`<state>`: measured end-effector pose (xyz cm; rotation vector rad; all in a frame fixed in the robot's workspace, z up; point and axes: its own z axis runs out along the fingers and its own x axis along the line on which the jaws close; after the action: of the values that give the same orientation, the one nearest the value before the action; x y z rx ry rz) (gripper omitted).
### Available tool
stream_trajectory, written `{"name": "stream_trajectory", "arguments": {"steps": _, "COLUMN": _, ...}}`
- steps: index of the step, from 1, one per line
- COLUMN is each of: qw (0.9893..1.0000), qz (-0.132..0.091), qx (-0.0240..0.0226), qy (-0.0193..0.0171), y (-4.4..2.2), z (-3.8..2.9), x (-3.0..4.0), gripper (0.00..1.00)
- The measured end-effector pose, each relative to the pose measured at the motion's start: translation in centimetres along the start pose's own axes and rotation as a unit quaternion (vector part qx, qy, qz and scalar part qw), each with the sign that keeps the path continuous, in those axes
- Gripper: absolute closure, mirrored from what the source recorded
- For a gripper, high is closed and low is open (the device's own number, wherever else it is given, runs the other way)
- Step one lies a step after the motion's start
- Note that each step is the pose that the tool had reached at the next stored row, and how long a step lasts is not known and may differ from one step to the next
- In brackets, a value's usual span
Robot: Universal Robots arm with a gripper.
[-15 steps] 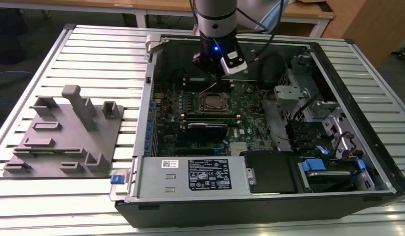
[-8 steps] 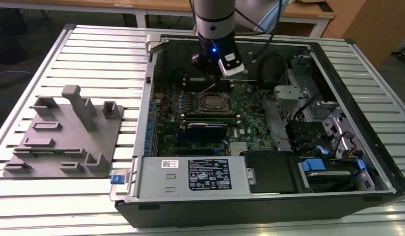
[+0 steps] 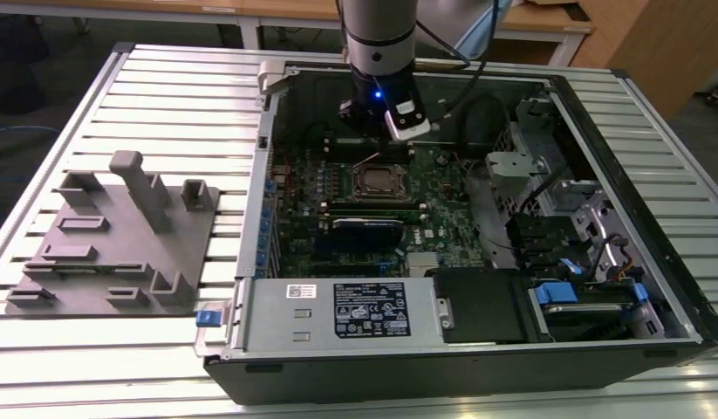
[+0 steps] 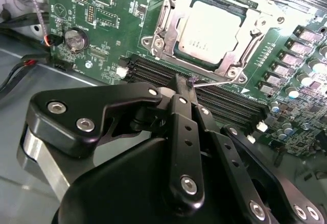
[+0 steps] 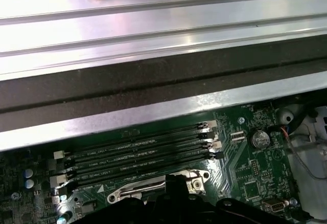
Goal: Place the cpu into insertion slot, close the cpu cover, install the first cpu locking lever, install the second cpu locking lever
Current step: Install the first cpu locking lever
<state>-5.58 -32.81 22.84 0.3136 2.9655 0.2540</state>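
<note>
The cpu (image 4: 207,27) lies flat in the insertion slot (image 3: 376,181) on the green board, its pale metal face up. The silver cpu cover (image 4: 244,47) frames it and looks lowered around the chip. A thin wire locking lever (image 4: 219,82) runs along the socket's edge beside the memory slots. In the exterior view it rises as a thin line (image 3: 365,160) toward my gripper (image 3: 367,140). My black gripper (image 4: 185,83) is shut, its tips meeting at the lever's free end. I cannot tell whether they pinch it or only touch it. The gripper (image 5: 176,180) sits just over the socket's rim.
Black memory slots (image 4: 225,106) lie right under the fingers, with a coin battery (image 4: 75,40) and loose cables to one side. The case wall (image 5: 153,81) stands close behind. A grey power-supply box (image 3: 335,310) and drive bays (image 3: 568,236) fill the case. A grey fixture (image 3: 114,236) sits outside, on the exterior view's left.
</note>
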Motion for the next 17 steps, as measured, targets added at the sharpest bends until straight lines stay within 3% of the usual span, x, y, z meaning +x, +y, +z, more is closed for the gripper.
{"name": "stream_trajectory", "arguments": {"steps": 5, "qw": 1.0000, "qz": 0.001, "qx": 0.0000, "qy": -0.0001, "y": -0.01, "z": 0.07, "x": 0.00, "gripper": 0.89}}
{"name": "stream_trajectory", "arguments": {"steps": 13, "qw": 1.0000, "qz": 0.001, "qx": 0.0007, "qy": 0.0022, "y": -0.15, "z": 1.37, "x": -0.31, "gripper": 0.89}}
{"name": "stream_trajectory", "arguments": {"steps": 17, "qw": 1.0000, "qz": 0.001, "qx": 0.0007, "qy": 0.0028, "y": -0.15, "z": 1.51, "x": -0.38, "gripper": 0.89}}
